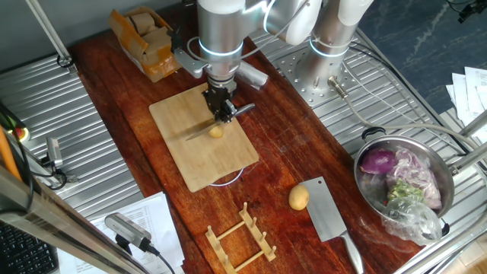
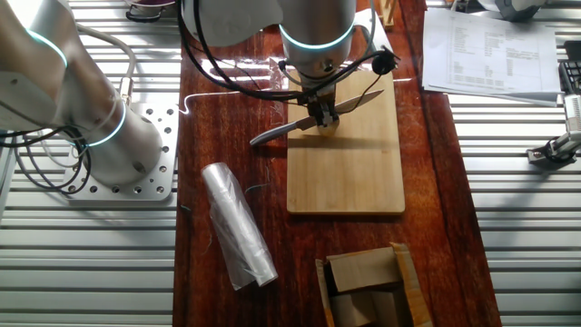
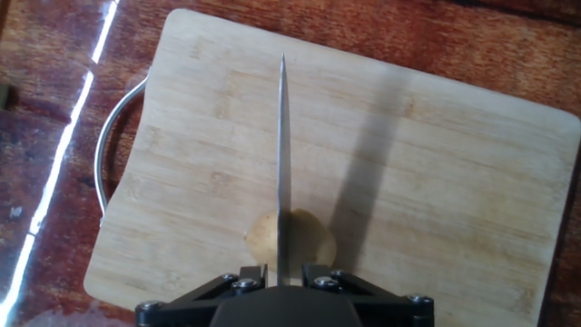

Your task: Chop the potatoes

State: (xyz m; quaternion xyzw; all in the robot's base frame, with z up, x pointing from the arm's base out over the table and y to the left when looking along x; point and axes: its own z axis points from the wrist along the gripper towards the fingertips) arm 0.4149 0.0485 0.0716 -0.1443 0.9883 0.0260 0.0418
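gripper point(image 1: 222, 111) clamped on knife point(image 3: 283, 163), blade edge-down across a potato point(image 1: 217, 132) mid cutting board point(image 1: 190, 164), set for a halving cut; second potato point(image 1: 298, 198) waited near bench's front edge by cleaver point(image 1: 329, 215).

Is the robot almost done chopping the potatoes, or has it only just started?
Only just starting. The gripper holds a knife with its blade over one small potato on the cutting board; no cut pieces show. A second potato lies whole on the table beside the cleaver, so both are left.
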